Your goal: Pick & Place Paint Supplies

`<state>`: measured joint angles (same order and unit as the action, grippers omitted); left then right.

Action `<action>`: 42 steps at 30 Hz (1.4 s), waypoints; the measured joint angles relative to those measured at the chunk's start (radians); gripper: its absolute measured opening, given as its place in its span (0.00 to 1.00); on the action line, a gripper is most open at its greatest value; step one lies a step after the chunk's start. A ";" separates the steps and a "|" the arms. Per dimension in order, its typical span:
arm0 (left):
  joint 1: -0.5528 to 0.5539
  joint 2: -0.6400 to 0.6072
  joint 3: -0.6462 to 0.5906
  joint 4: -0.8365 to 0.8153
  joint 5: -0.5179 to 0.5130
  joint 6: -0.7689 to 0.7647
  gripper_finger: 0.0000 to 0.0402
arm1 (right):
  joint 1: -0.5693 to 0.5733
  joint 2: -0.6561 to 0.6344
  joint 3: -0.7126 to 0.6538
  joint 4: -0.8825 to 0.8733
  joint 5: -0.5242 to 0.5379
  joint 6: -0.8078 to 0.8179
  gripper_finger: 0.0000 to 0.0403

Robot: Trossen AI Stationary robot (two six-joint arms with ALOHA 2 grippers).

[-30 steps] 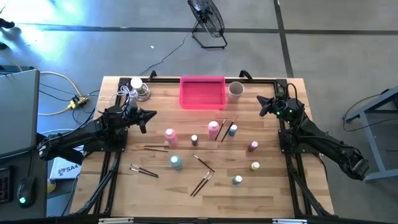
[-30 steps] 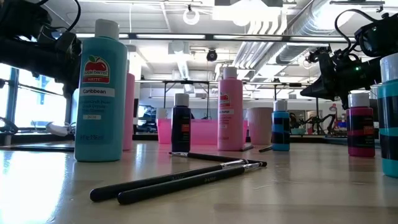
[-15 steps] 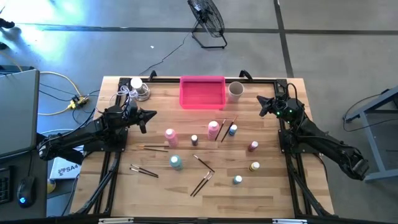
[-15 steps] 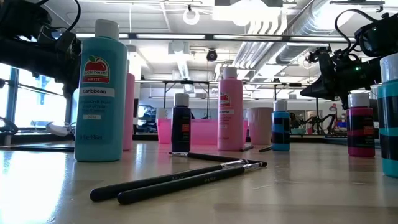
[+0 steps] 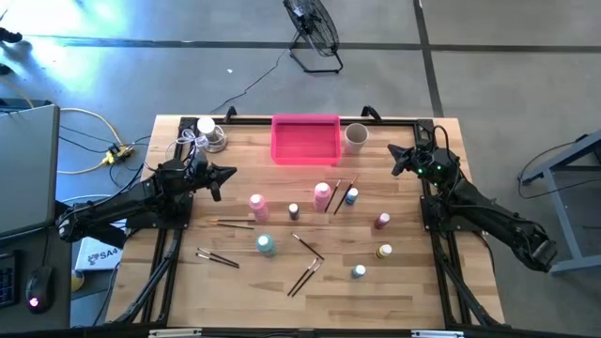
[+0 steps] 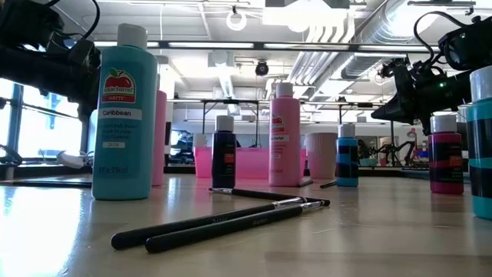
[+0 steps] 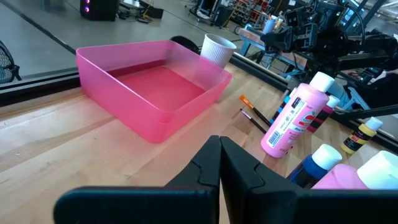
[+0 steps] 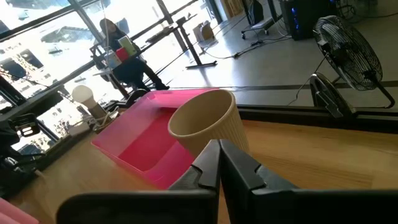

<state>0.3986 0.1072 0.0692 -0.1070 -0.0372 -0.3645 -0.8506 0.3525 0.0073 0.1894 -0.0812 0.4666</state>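
The paint supplies lie spread over the wooden table. Two pink bottles (image 5: 257, 206) (image 5: 322, 194) and a teal one (image 5: 266, 245) stand upright on their bases. Tiny bottles stand around them: dark blue (image 5: 293, 211), blue (image 5: 351, 196), dark red (image 5: 381, 221), yellow (image 5: 384, 252), teal (image 5: 359, 272). Thin brushes (image 5: 235, 222) (image 5: 216, 256) (image 5: 303, 277) (image 5: 308, 247) lie flat. My left gripper (image 5: 228, 172) hovers shut at the left side, above the table. My right gripper (image 5: 393, 151) hovers shut at the far right, pointing at the cup.
A bright pink tray (image 5: 305, 139) sits at the far edge's middle, with a pale beige cup (image 5: 355, 138) right of it. A lamp-like object with cords (image 5: 208, 136) stands at the far left corner. A black frame (image 5: 441, 272) runs along the table's sides.
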 joint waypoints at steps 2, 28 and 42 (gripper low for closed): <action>0.000 0.000 0.000 0.000 0.001 -0.016 0.00 | 0.000 0.000 0.000 0.000 0.000 0.000 0.01; 0.000 0.000 0.000 0.000 0.010 -0.146 0.00 | 0.000 0.000 0.000 0.000 0.000 0.000 0.01; 0.000 0.000 0.000 0.000 0.011 -0.239 0.00 | 0.000 0.000 0.000 0.000 0.000 0.000 0.01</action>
<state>0.3988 0.1070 0.0689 -0.1066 -0.0265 -0.6035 -0.8505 0.3525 0.0071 0.1895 -0.0811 0.4664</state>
